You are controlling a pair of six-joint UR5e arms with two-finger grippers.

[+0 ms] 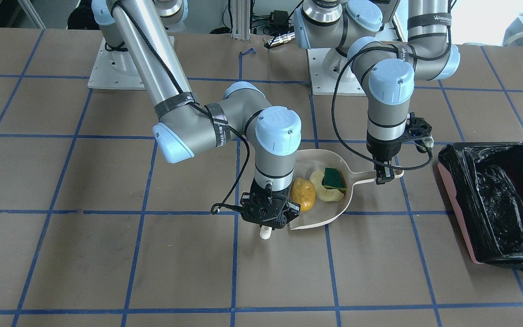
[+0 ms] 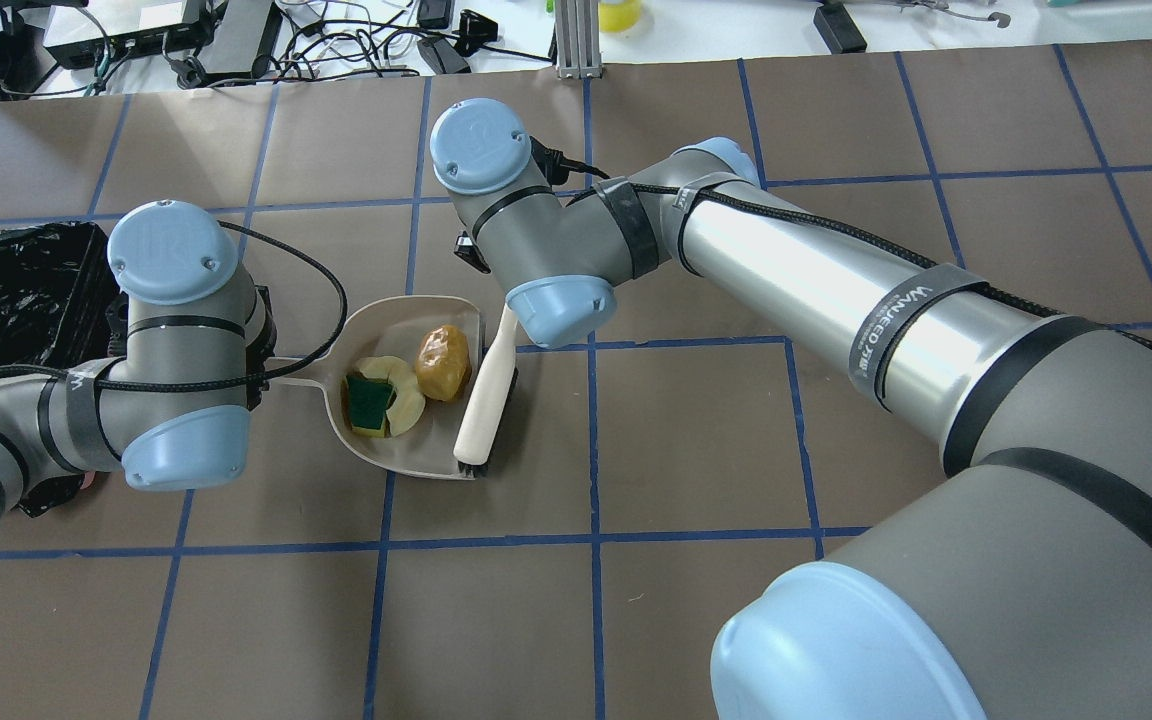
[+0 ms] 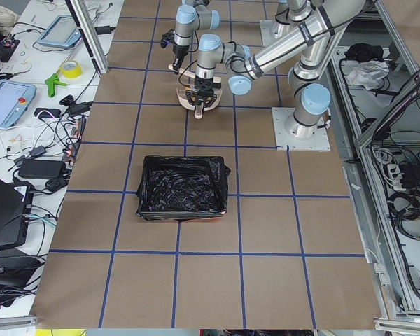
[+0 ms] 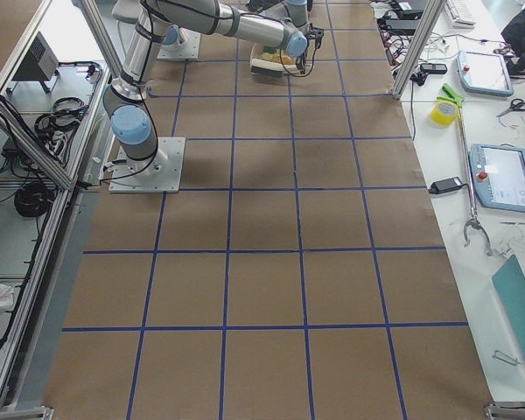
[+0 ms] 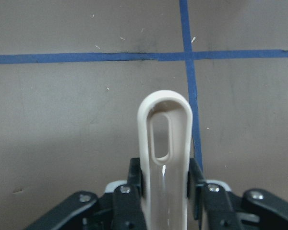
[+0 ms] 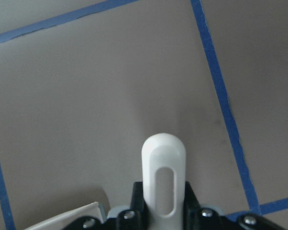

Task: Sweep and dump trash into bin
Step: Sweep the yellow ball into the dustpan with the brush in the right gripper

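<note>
A beige dustpan (image 1: 317,159) is held up above the table. In it are the trash items: a glossy orange-yellow lump (image 1: 303,194) and a pale yellow curved piece (image 1: 324,188) with a green-and-yellow sponge (image 1: 334,178) on it. My left gripper (image 1: 384,175) is shut on the dustpan handle (image 5: 163,139). My right gripper (image 1: 266,217) is shut on a white brush handle (image 6: 163,177). The brush (image 2: 484,400) lies across the pan's open mouth, next to the lump (image 2: 442,362). The bin (image 1: 497,204), pink-sided with a black bag, stands beyond the left gripper.
Brown table with a blue tape grid. The bin (image 2: 16,290) sits at the table's left side, close to my left gripper. Both arm bases (image 1: 334,72) stand at the robot's edge of the table. Cables and devices lie beyond the far edge.
</note>
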